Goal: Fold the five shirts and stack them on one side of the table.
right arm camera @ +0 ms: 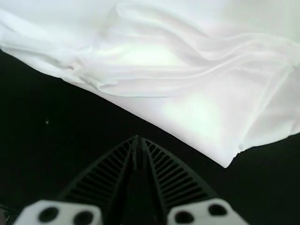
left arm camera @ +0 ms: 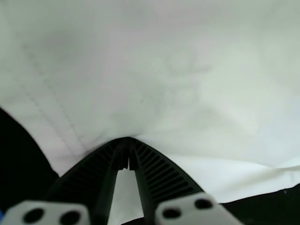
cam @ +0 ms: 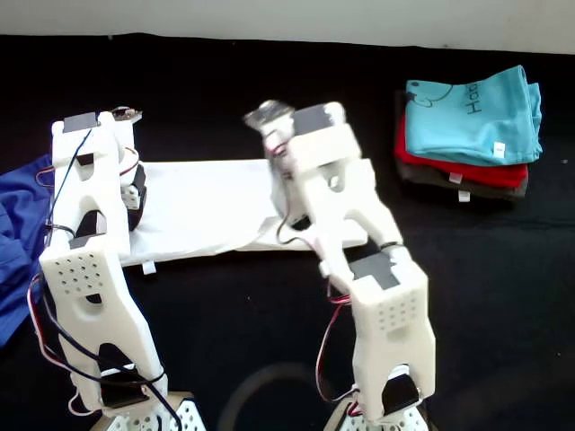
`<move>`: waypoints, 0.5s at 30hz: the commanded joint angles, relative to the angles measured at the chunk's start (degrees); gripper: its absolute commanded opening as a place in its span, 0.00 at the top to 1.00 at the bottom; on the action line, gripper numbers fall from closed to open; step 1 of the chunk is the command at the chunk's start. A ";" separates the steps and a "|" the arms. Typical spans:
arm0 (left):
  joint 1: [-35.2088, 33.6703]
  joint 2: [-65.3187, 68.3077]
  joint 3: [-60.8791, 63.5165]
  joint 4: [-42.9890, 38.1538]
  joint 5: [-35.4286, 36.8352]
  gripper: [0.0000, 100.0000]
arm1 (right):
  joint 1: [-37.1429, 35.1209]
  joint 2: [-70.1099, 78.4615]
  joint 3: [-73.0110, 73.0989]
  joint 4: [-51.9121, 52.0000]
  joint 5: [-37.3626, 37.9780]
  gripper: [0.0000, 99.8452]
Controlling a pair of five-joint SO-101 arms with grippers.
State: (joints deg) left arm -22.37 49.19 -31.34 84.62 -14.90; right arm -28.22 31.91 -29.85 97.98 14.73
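The white shirt (cam: 202,211) lay flat across the middle of the black tabletop (cam: 225,314) as a long band, one end under each arm, which suggested that the lengthwise folds were complete and the crosswise fold was the step in hand. The left pincer (left arm camera: 126,143) sat over one end with its jaws together and the tips against the cloth; whether fabric was pinched could not be told. The right pincer (right arm camera: 136,140) was closed and empty over bare tabletop, just beside the other end's edge. The next move would probably call for opening a pincer, gripping an end and carrying it over the band. A small white tag (cam: 148,267) showed at the hem. At the far right, a teal shirt (cam: 472,112) topped a red shirt (cam: 467,169) and a dark shirt (cam: 422,175), each tagged; the teal one bore dark lettering, only partly visible. An unfolded blue shirt (cam: 18,242) lay at the left edge.
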 commanded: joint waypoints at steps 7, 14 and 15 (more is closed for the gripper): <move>-0.31 0.57 -1.71 -1.58 0.26 0.99 | -0.75 2.33 2.51 -19.47 0.70 0.99; -0.31 0.57 -1.71 -1.58 0.26 0.99 | -0.75 5.67 2.51 -24.48 0.70 0.99; -0.31 0.57 -1.71 -1.58 0.26 0.99 | -0.66 5.67 2.51 -24.48 0.70 0.99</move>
State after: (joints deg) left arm -22.37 49.19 -31.34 84.62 -14.90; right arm -28.66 38.24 -27.38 74.51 14.73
